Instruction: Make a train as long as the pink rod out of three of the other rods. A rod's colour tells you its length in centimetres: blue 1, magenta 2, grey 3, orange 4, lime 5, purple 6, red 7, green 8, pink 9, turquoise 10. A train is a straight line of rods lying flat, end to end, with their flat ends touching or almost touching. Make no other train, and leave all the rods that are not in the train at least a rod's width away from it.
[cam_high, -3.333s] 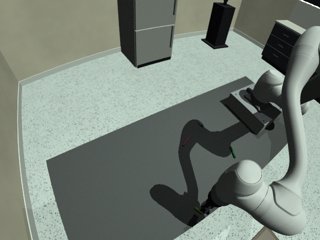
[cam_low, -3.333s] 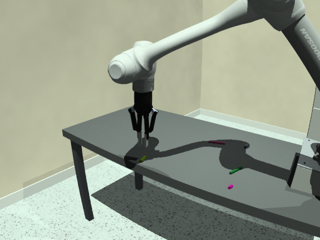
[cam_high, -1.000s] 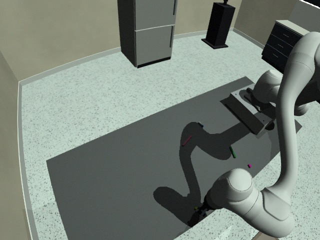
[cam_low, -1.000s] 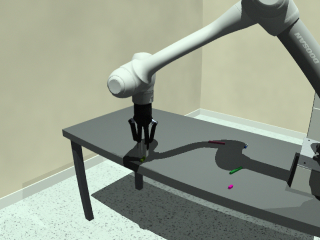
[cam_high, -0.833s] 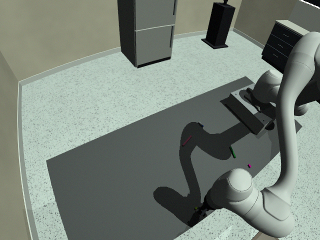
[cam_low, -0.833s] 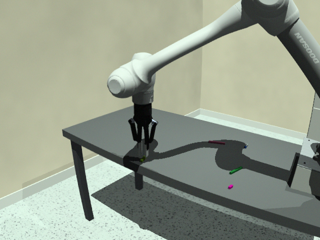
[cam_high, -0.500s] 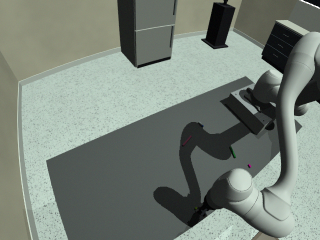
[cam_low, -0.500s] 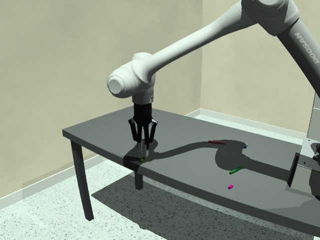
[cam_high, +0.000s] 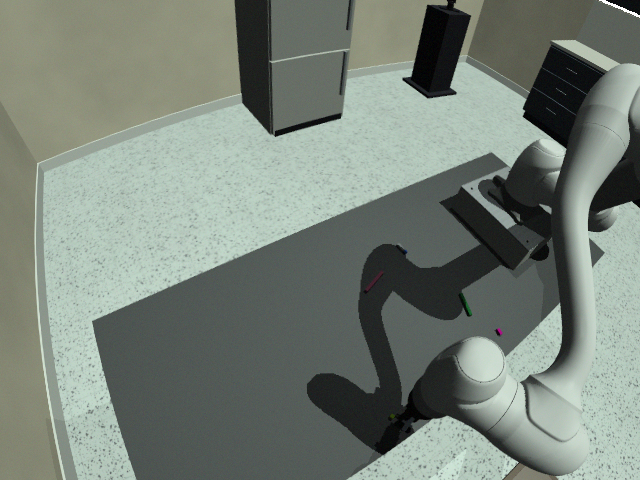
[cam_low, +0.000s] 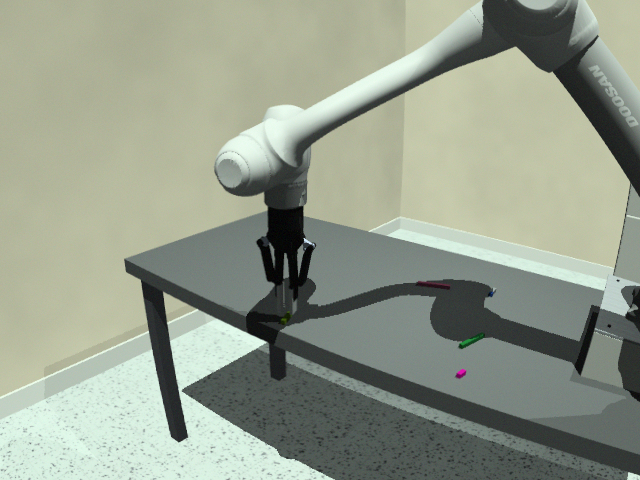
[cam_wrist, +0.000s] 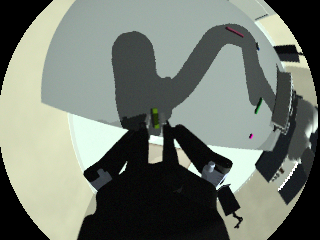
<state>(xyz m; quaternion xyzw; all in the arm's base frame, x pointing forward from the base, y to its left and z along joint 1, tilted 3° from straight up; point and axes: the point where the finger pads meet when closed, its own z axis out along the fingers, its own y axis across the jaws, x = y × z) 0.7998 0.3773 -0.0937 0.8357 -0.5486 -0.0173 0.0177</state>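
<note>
Exterior view: pincer (cam_low: 287, 302) low at table (cam_low: 170, 258) edge, fingers narrowed astride lime rod (cam_low: 284, 318); grip uncertain.

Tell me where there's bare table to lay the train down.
The widest bare stretch runs from the pink rod to the table's far-left corner in the top view. A smaller patch lies between the green rod and the hand. It is crowded around the green, magenta and blue rods near the arm's base.
</note>
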